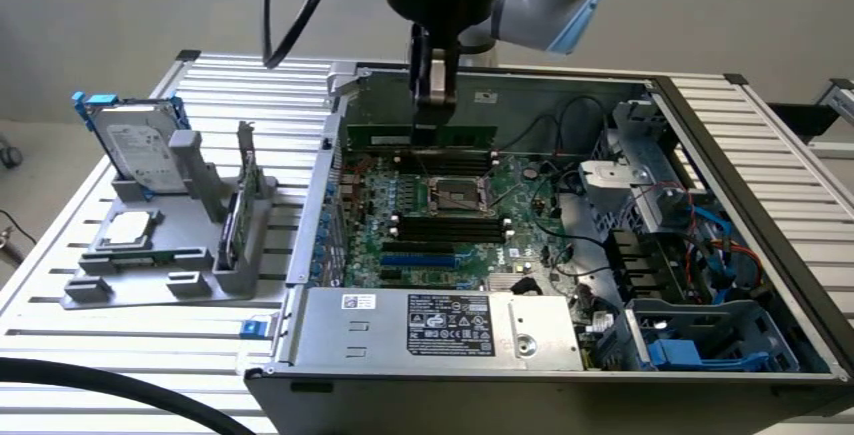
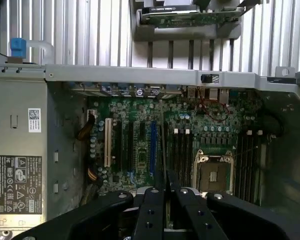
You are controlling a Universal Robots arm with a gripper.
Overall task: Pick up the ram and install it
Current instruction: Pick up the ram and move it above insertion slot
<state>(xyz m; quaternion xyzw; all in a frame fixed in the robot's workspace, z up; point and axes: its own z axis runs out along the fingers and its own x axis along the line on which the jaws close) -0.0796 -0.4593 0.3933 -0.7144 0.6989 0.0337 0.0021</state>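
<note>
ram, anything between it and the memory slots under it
Nothing visible. The fingers hold the ram right over the black memory slots beside the CPU socket; no cable or card crosses that gap.

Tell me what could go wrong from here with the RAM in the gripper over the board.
1. The ram, held in the gripper, is still well above the black memory slots; alignment is unclear, so pressing might bend it.
2. The CPU socket sits beside those slots; a slip could damage it.
</note>
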